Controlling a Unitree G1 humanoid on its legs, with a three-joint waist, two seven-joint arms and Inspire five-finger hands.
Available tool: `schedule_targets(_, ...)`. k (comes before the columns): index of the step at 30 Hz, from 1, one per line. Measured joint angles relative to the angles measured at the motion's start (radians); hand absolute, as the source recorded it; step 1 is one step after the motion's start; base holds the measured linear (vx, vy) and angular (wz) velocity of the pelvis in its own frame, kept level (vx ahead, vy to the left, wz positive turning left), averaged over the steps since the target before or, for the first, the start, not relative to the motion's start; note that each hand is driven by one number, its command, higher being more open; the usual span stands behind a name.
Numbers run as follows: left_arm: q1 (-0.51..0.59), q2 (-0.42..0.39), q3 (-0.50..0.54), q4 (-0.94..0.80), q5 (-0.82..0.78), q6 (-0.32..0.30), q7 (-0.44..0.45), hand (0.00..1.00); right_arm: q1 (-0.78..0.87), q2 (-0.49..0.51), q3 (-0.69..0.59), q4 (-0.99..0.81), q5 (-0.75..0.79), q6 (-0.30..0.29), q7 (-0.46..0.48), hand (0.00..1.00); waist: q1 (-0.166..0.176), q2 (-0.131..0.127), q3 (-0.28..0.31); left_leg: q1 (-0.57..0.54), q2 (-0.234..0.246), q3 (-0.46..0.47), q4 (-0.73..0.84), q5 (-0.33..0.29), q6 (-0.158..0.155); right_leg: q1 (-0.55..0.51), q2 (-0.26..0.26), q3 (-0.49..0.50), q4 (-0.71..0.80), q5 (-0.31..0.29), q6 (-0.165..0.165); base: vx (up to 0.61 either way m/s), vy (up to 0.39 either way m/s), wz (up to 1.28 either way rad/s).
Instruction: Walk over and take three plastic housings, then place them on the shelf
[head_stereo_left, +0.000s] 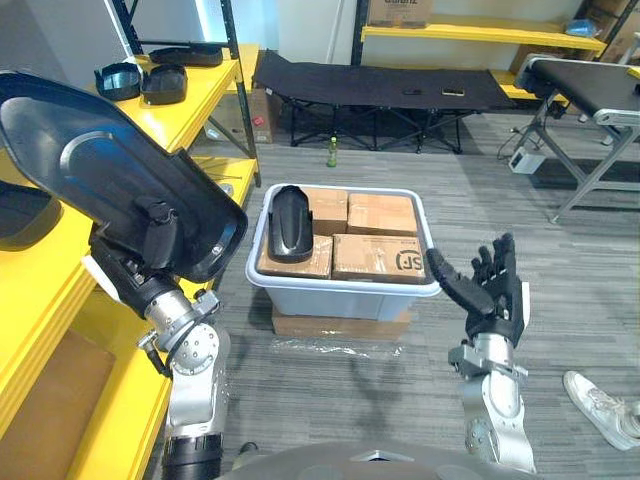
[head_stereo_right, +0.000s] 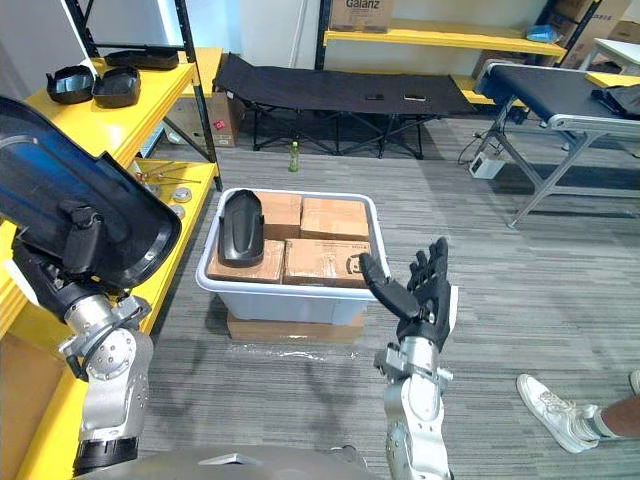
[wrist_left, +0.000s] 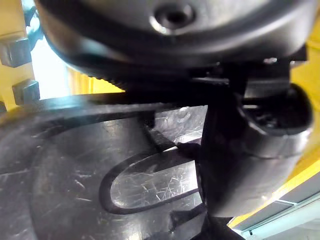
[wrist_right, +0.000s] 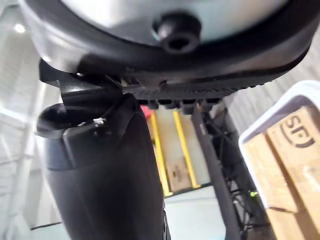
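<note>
Both head eyes look down on the bin (head_stereo_left: 340, 300) — wrist views sit very close.

Two silver-grey arms on show: the left arm (head_stereo_left: 190, 360) and the right arm (head_stereo_left: 497, 400), each built of rounded metal segments with ringed joints at the wrist. The right hand (head_stereo_left: 492, 288) is black and slim-fingered, with a white strip down one edge. The left hand (head_stereo_left: 128, 275) is dark too. Up close, a recessed screw (wrist_right: 178, 30) sits in the pale wrist shell.
</note>
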Motion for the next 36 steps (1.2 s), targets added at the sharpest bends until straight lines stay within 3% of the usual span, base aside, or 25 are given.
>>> schedule_targets(3, 0.032, -0.010, -0.002, -0.002, -0.009, -0.061, -0.056, 0.00, 0.008, 0.007, -0.028, 0.047, 0.000, 0.001, 0.019, 1.00, -0.004, 0.011, 0.007, 0.000, 0.000, 0.003, 0.001, -0.003, 0.000, -0.001, 0.000, 0.001, -0.002, 0.000, 0.000, 0.00, 0.000, 0.00)
schedule_targets(5, 0.055, -0.012, -0.006, -0.021, -0.101, -0.108, -0.166, 0.00, 0.007, 0.007, -0.039, 0.055, 0.001, 0.001, 0.038, 1.00, -0.004, 0.019, 0.012, -0.002, 0.000, 0.003, 0.006, -0.011, 0.000, -0.001, 0.000, 0.001, -0.004, 0.000, 0.000, 0.00, 0.000, 0.00)
schedule_targets(9, 0.081, -0.011, -0.021, -0.042, -0.220, -0.168, -0.295, 0.00, -0.015, 0.007, -0.013, 0.068, 0.029, 0.002, 0.084, 1.00, 0.003, 0.021, 0.014, -0.012, 0.001, -0.001, 0.030, -0.025, 0.000, 0.002, 0.000, -0.002, -0.006, -0.002, 0.000, -0.01, 0.008, 0.00)
schedule_targets(12, 0.099, -0.007, -0.020, -0.076, -0.291, -0.168, -0.401, 0.00, -0.060, 0.004, 0.024, 0.127, 0.029, 0.002, 0.104, 1.00, 0.009, 0.022, 0.015, -0.044, -0.001, -0.043, 0.045, -0.025, 0.000, 0.008, 0.000, -0.042, -0.009, -0.002, -0.001, 0.00, 0.000, 0.32)
schedule_targets(18, 0.192, -0.007, 0.041, -0.201, -0.336, -0.168, -0.541, 0.00, -0.156, -0.024, 0.140, 0.157, 0.003, 0.019, 0.116, 1.00, 0.086, 0.036, 0.037, -0.078, -0.015, -0.150, 0.061, -0.020, 0.001, 0.068, 0.000, -0.150, -0.020, -0.014, 0.001, 0.01, -0.009, 0.50)
schedule_targets(22, 0.269, -0.007, 0.133, -0.229, -0.348, -0.172, -0.565, 0.00, -0.230, -0.044, 0.215, 0.158, -0.022, 0.020, 0.156, 1.00, 0.144, 0.036, 0.038, -0.091, -0.024, -0.200, 0.068, -0.019, 0.000, 0.094, 0.000, -0.203, -0.017, -0.033, 0.004, 0.00, -0.014, 0.39)
schedule_targets(25, 0.312, -0.014, 0.171, -0.228, -0.372, -0.175, -0.569, 0.00, -0.250, -0.044, 0.243, 0.158, -0.022, 0.023, 0.199, 1.00, 0.169, 0.031, 0.041, -0.103, -0.028, -0.223, 0.069, -0.016, 0.000, 0.098, 0.000, -0.226, -0.017, -0.037, 0.005, 0.01, -0.013, 0.26)
schedule_targets(31, 0.340, -0.022, 0.188, -0.228, -0.370, -0.180, -0.576, 0.00, -0.249, -0.049, 0.277, 0.160, -0.021, 0.045, 0.244, 1.00, 0.181, 0.012, 0.056, -0.108, -0.031, -0.248, 0.102, -0.028, -0.002, 0.105, -0.003, -0.241, 0.021, -0.067, 0.000, 0.02, -0.007, 0.09)
schedule_targets(36, 0.337, -0.024, 0.166, -0.227, -0.354, -0.179, -0.576, 0.00, -0.250, -0.081, 0.300, 0.160, -0.022, 0.047, 0.247, 1.00, 0.179, 0.015, 0.057, -0.146, -0.035, -0.259, 0.155, -0.045, 0.006, 0.110, -0.003, -0.266, 0.041, -0.078, -0.003, 0.01, 0.000, 0.14)
